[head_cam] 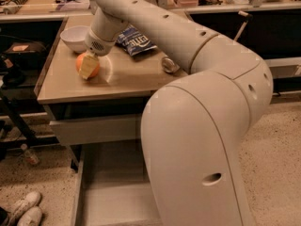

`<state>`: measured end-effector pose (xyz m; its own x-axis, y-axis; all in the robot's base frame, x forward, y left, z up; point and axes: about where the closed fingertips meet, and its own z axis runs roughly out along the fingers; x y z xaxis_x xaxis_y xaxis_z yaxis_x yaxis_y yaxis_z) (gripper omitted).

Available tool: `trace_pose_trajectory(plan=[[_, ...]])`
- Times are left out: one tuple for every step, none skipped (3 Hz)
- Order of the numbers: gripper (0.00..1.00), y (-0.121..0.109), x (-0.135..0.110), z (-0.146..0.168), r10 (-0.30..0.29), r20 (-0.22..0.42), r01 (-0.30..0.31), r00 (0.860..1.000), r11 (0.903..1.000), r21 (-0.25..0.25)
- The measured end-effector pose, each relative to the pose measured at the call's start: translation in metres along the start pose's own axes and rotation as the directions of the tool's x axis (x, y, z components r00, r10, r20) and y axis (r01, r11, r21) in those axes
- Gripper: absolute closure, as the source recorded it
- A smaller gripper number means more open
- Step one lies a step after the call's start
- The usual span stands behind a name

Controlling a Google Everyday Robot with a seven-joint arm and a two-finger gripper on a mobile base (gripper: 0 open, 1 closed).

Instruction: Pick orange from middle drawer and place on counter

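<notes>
The orange (80, 61) sits low over the left part of the counter (127, 81), at or just above its surface. My gripper (88, 66) comes down from the arm above and is opening around the orange. One pale finger (87, 68) covers the fruit's front. The middle drawer (108, 197) is pulled open below the counter, and the part of its grey floor that shows is bare. My arm's big white body hides the drawer's right half.
A white bowl (74, 37) stands at the counter's back left. A blue chip bag (137, 41) and a crushed can (169, 64) lie to the right of the orange. A cluttered bench (47, 4) runs behind. White shoes (26, 211) lie on the floor at lower left.
</notes>
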<state>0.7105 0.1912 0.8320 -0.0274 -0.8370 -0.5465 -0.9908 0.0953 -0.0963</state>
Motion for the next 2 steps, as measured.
trace_pose_trajectory(plan=[[0.58,0.0,0.0,0.0001,0.0,0.0,0.0,1.0,1.0,0.0],[0.35,0.0,0.0,0.0001,0.0,0.0,0.0,1.0,1.0,0.0]])
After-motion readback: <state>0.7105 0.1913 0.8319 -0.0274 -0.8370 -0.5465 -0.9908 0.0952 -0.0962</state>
